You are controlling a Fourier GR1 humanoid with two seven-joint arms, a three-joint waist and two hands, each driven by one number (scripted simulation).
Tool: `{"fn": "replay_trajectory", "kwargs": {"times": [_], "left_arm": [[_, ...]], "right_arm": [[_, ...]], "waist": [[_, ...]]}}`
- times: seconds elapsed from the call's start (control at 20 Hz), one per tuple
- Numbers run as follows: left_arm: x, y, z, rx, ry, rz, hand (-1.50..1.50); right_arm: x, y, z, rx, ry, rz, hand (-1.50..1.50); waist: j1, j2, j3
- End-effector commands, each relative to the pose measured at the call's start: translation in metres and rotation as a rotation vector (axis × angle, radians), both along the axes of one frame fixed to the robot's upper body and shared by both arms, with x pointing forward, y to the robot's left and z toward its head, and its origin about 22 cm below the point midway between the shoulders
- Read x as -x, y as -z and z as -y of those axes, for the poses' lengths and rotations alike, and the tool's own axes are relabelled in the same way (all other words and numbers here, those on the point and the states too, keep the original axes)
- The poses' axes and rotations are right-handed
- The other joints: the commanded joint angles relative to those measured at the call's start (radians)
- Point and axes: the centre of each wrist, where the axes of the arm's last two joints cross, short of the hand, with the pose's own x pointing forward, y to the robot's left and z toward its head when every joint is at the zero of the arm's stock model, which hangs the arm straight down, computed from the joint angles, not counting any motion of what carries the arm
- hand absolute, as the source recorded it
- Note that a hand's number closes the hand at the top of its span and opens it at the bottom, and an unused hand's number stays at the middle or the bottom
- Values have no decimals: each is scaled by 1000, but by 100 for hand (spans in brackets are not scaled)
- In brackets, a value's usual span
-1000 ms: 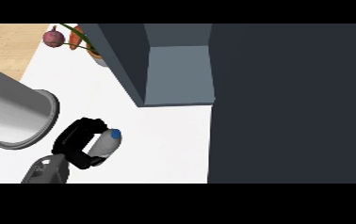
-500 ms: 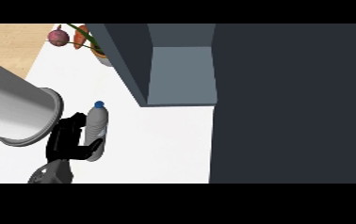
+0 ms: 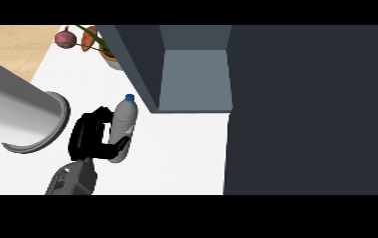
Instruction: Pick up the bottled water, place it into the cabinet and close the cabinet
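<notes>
Left hand (image 3: 90,138) wrapped round the water bottle (image 3: 124,123), cap pointing up-frame, long axis approx. along the counter. Open cabinet (image 3: 193,82) sits just right and ahead of the bottle. Right hand not in shot.

One bottle (image 3: 124,124) sits at about eight o'clock from centre, with one hand (image 3: 90,138) beside it at eight o'clock too. One cabinet (image 3: 193,77) stands at twelve. One plant pot (image 3: 112,62) shows at eleven. One grey cylinder (image 3: 28,118) lies at nine.
</notes>
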Motion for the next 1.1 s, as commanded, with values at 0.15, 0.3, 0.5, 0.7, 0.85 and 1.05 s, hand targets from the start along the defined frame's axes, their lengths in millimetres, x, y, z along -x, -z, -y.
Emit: {"fn": "replay_trajectory", "kwargs": {"times": [0.15,0.3,0.5,0.7,0.85,1.05], "left_arm": [[-24,-39,62,2,43,0,150],[-20,-56,73,-21,37,10,150],[-19,-63,112,-59,28,30,150],[-30,-87,144,-77,11,53,150],[-43,-105,165,-118,-11,27,150],[-59,-113,176,-180,-59,4,150]], "right_arm": [[6,-33,-19,-33,-55,83,-150],[12,-40,-18,-34,-53,53,-150],[6,-39,-23,-36,-72,77,-150],[1,-41,-21,-33,-84,94,-150],[-1,-35,-16,-66,-63,88,-150],[0,-32,-14,-47,-54,80,-150]], "waist": [[-14,-1,0],[-13,-2,0],[-18,3,-1],[-21,6,-2],[-22,7,-1],[-21,7,-1]]}}
